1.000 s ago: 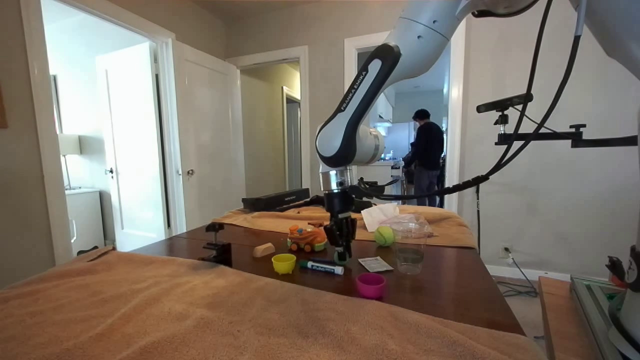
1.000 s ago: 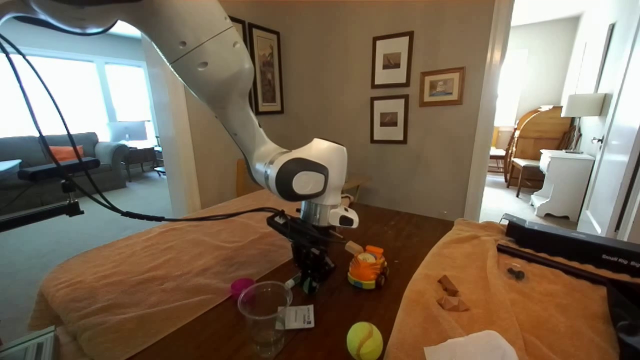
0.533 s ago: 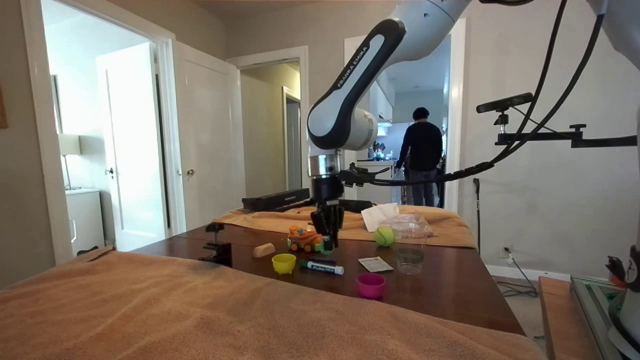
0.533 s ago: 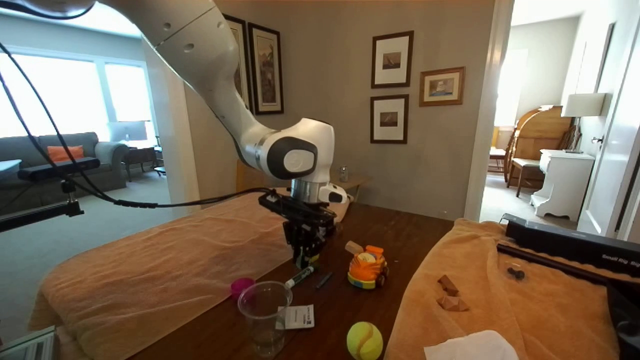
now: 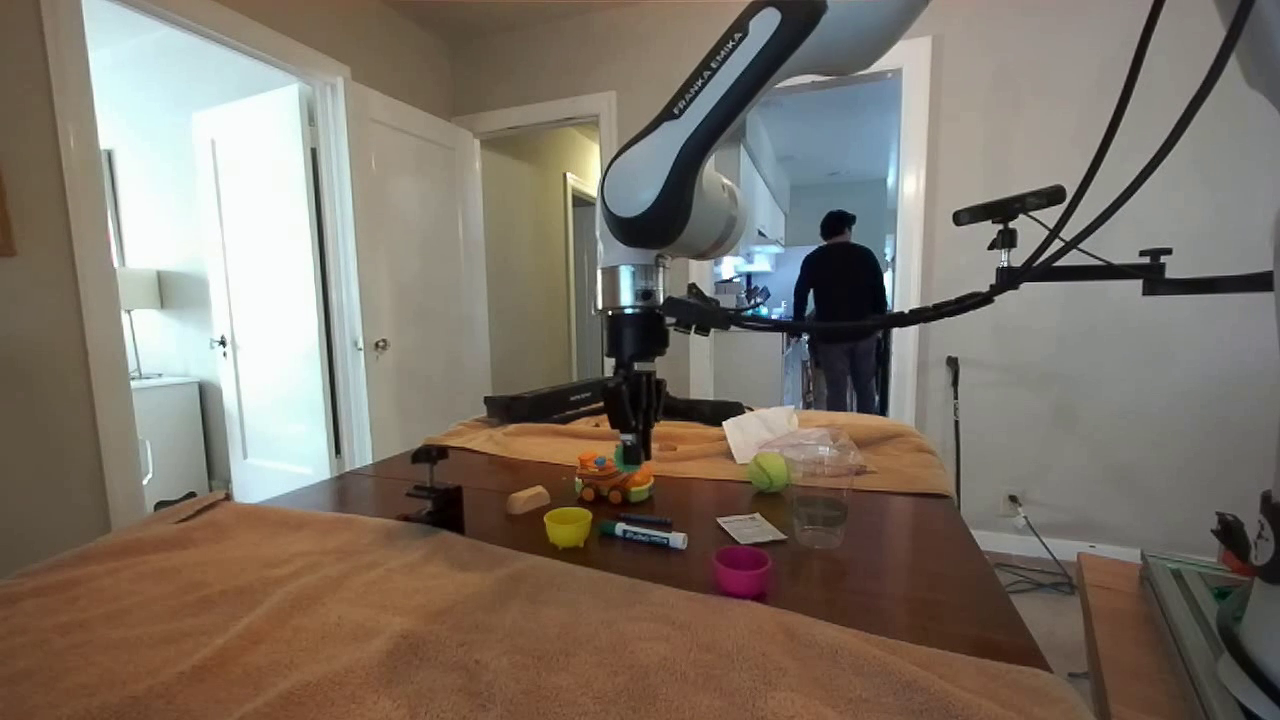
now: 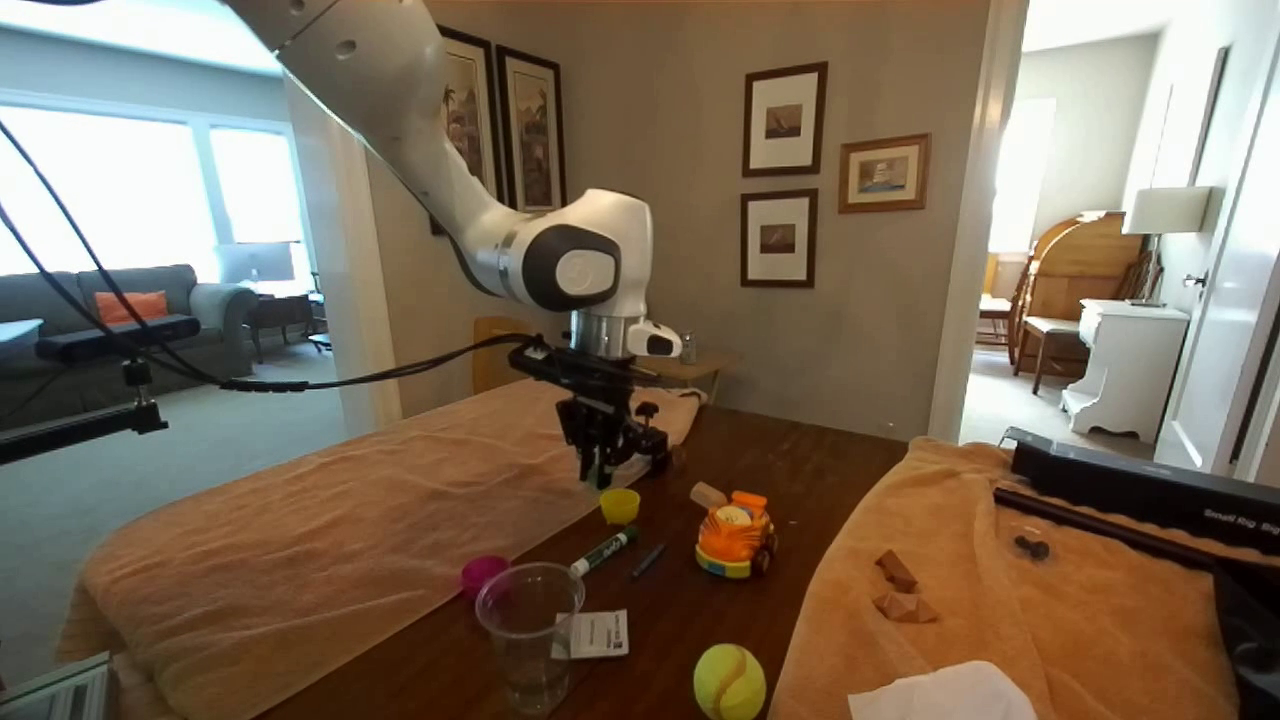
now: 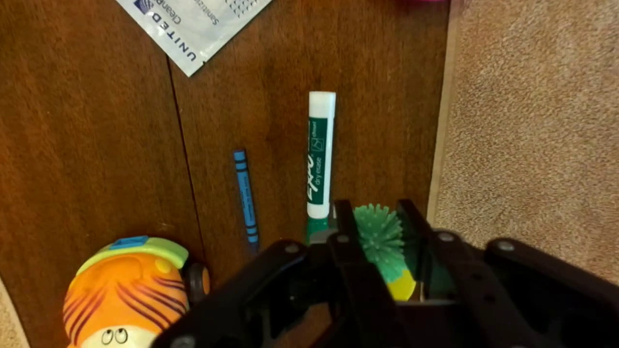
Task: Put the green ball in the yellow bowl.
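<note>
"Where's the green ball [image 7: 379, 237] right now?"

"Up off the desk [image 5: 900, 560], pinched between the jaws. In the wrist view they press on it from both sides, and its short spikes show in the gap."

"So they're clamped on it?"

"Clamped on it, yes, and pointing straight down."

"And the yellow bowl [image 5: 568, 528]?"

"Upright on the desk, near the edge of an orange towel [image 5: 400, 620]. In the wrist view a scrap of yellow shows just past the ball, the rest covered by the jaws. In an exterior view the ball hangs higher than the bowl and off to one side of it."

"What's lying around them?"

"A white-and-green marker [image 7: 320, 159], its green end toward the bowl, with a blue crayon [image 7: 246, 195] just beside it, the two apart. An orange toy car [image 6: 737, 540] stands near, and there's a tan block [image 5: 528, 500] close by that."

"And farther along?"

"A magenta cup [image 5: 741, 573], a flat white packet [image 5: 750, 528], a clear plastic cup [image 6: 530, 640] standing upright, and a tennis ball [image 6: 729, 682]. Beyond the desk stands a person [image 5: 843, 290], back turned."
</note>
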